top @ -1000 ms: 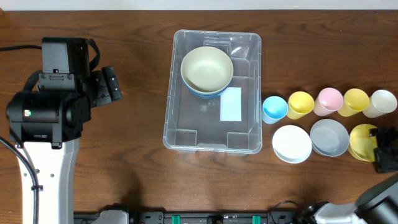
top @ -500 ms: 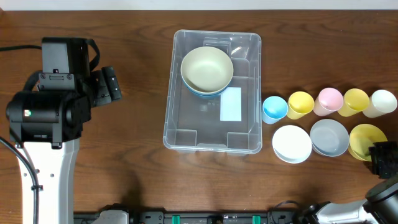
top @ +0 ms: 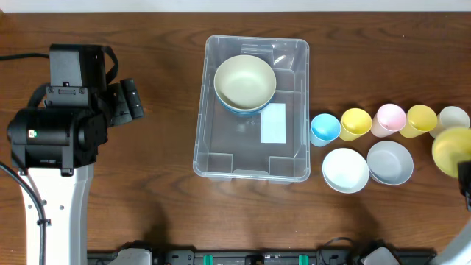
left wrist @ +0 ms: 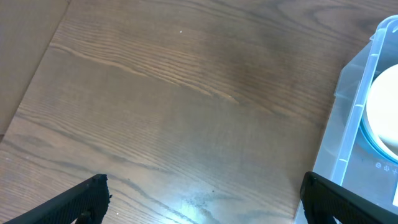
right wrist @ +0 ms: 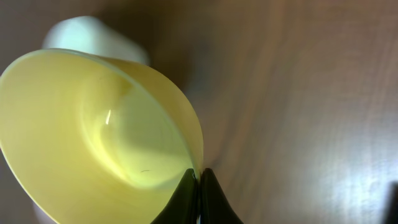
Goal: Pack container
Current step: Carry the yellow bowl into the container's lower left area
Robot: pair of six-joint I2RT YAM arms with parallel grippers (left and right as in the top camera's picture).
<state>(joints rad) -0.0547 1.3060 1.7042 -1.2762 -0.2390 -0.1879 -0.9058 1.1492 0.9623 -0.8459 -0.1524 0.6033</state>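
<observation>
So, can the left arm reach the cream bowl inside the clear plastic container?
Probably yes: the clear plastic container has no lid, nothing covers the cream bowl, and the left tool is open.

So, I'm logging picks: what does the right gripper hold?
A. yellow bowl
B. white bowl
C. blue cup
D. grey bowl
A: in the wrist view the right gripper is shut on the rim of the yellow bowl, while the white bowl, grey bowl and blue cup sit on the table.
</observation>
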